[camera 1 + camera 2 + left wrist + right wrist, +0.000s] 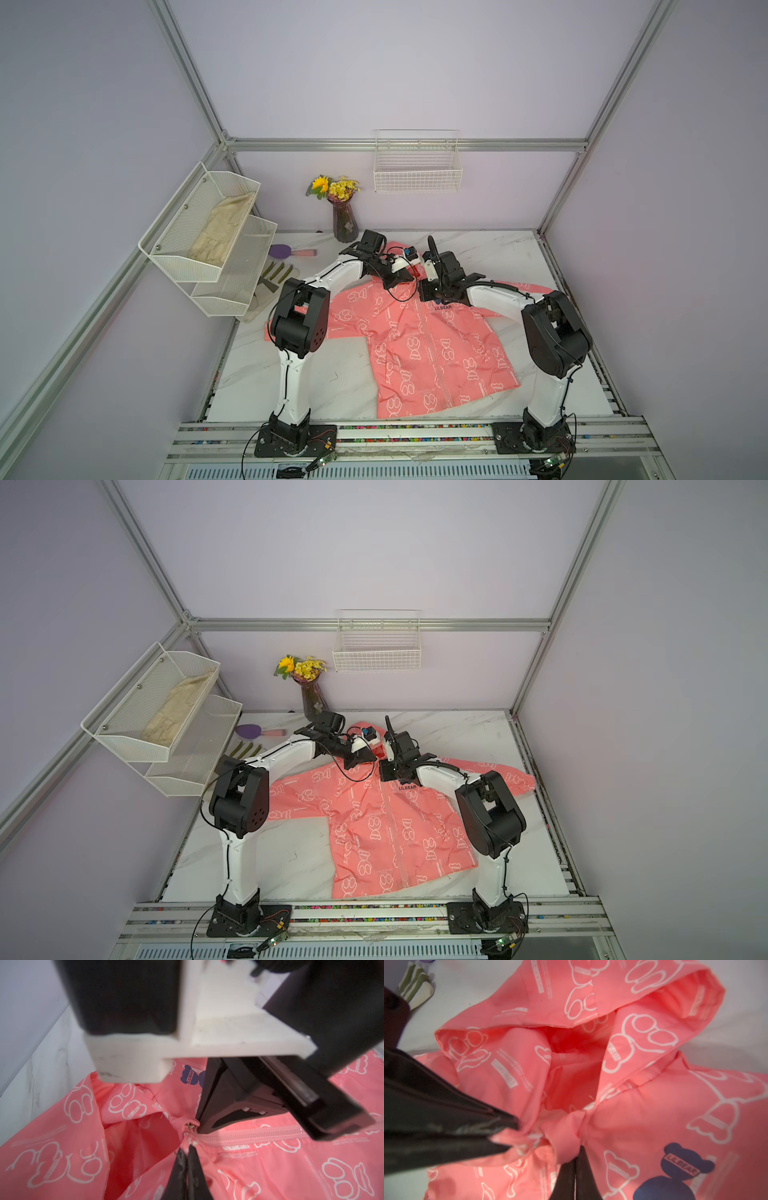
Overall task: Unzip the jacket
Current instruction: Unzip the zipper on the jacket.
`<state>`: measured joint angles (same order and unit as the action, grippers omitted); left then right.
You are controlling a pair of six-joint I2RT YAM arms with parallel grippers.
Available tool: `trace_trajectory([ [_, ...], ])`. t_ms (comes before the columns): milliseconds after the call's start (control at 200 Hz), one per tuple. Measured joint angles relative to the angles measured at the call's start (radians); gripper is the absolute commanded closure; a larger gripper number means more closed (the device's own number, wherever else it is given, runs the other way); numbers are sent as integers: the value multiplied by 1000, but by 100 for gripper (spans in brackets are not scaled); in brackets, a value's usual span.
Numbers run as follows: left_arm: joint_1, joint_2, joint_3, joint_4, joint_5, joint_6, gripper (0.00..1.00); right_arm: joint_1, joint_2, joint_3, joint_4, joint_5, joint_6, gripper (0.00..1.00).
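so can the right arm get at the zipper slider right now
Probably yes: the right pincer is shut on the jacket collar fold right at the slider, nothing between them; whether it grips the pull is hidden by fabric.

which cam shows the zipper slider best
The left wrist view: the metal zipper slider shows clearly at the collar, beside the closed zipper track. In the right wrist view the bunched jacket hides it; in both top views the arms cover it.
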<state>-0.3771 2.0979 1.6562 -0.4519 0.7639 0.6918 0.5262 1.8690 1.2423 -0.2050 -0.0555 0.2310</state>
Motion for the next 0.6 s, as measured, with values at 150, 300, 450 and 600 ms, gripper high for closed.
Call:
trace_trajectory([
  [150, 22, 2, 0, 39, 22, -125, 100, 69, -6, -19, 32, 182, -31, 100],
  [300, 45, 14, 0, 87, 28, -235, 100, 146, -4, -25, 48, 360, -121, 100],
  [450, 61, 45, 4, 111, 13, -320, 100, 201, 8, -34, 44, 450, -210, 100],
  [600, 63, 94, 28, 108, -16, -374, 100, 238, 24, -32, -61, 472, -256, 100],
])
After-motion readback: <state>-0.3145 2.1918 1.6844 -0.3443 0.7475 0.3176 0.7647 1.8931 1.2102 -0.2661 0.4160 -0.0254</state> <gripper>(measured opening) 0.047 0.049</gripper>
